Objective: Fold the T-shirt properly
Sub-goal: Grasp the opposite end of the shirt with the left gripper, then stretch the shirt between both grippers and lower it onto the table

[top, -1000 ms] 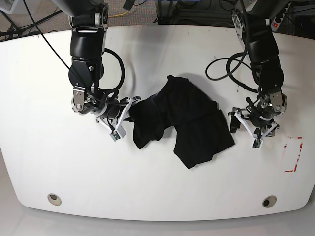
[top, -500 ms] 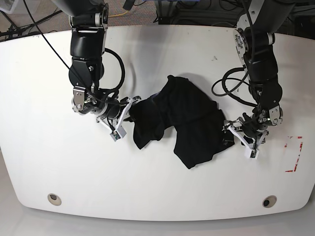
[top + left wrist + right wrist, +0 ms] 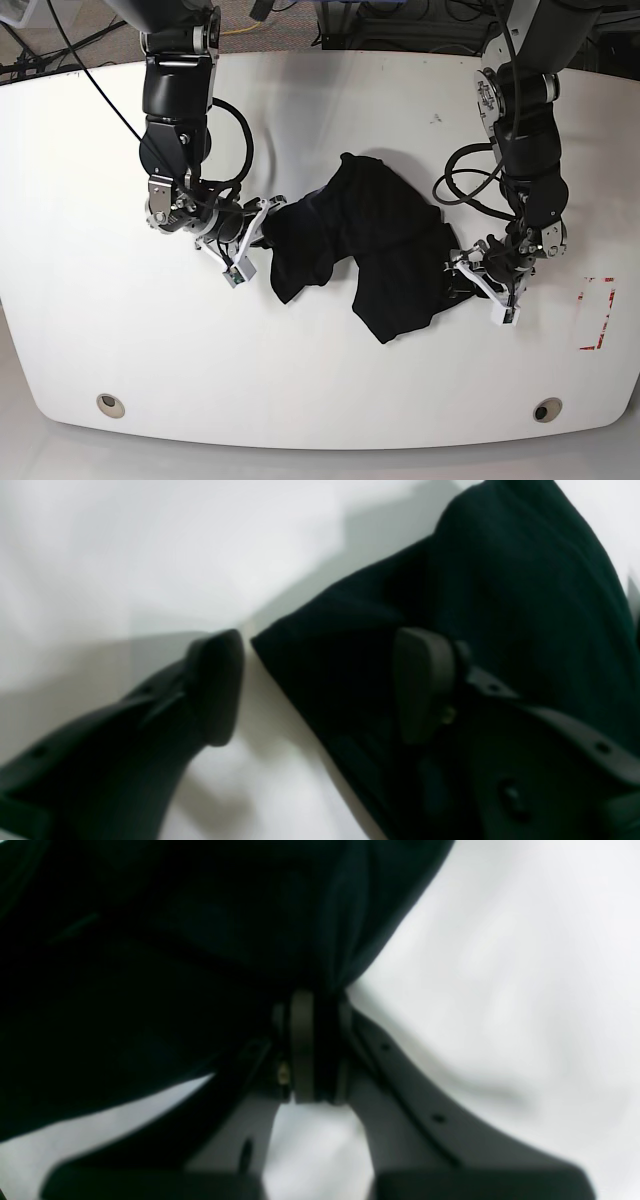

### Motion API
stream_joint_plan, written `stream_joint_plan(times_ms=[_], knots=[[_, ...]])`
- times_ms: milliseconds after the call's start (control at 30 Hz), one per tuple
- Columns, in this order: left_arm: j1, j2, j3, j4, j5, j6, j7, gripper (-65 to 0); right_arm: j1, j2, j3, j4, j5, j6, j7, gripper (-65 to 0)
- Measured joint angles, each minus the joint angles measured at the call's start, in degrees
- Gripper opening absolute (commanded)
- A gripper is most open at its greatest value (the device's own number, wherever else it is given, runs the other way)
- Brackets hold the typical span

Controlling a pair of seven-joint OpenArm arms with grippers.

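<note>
The black T-shirt (image 3: 368,250) lies crumpled in a heap at the middle of the white table (image 3: 320,400), nowhere near flat, so I judge the folding proper has not begun and the cloth first needs spreading. I have the right gripper (image 3: 312,1050) clenched on a bunched edge of the shirt on its own side, which anchors that end so it can be pulled taut. The left gripper (image 3: 320,685) is spread apart, 1 pad (image 3: 215,685) on bare table just beside the hem and the other pad (image 3: 425,680) over the fabric, straddling the edge so that closing would pinch it. With 2 holds I could draw the shirt out.
</note>
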Motion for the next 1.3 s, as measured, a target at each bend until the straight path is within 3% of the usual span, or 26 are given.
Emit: stream_joint_plan(times_ms=[200,333,467,633,733,967,1300], knots=[[0.1,0.0,0.0,-0.5,-0.2,0.0,-0.1,-57.4,0.0,0.0,0.0,1.9,0.0,0.0,0.1,-65.0],[0.2,-0.1,1.9,-0.6,-0.1,0.1,-0.1,-64.6,-0.1,0.0,0.0,1.9,0.0,0.0,0.0,-65.0],[0.2,0.0,6.4,0.0,0.0,0.4,0.0,-65.0,-1.0,0.0,0.0,4.5,-0.2,0.0,-0.3,-65.0],[3.1,0.8,3.8,7.1,1.0,0.3,3.9,-65.0,-3.4,0.3,0.1,14.8,-0.9,0.0,-0.9,-65.0],[5.8,0.0,3.0,15.0,1.5,2.4,8.2,-65.0,-4.1,0.8,0.0,19.5,-0.1,0.0,-0.4,-65.0],[8.7,-0.8,3.2,31.8,1.0,2.5,12.7,-65.0,-3.8,5.0,0.1,26.2,-0.2,0.4,-1.4,-65.0],[9.8,-3.1,1.4,47.2,0.6,2.5,19.1,-65.0,6.7,10.6,-0.1,28.1,0.2,0.9,-2.4,-65.0]])
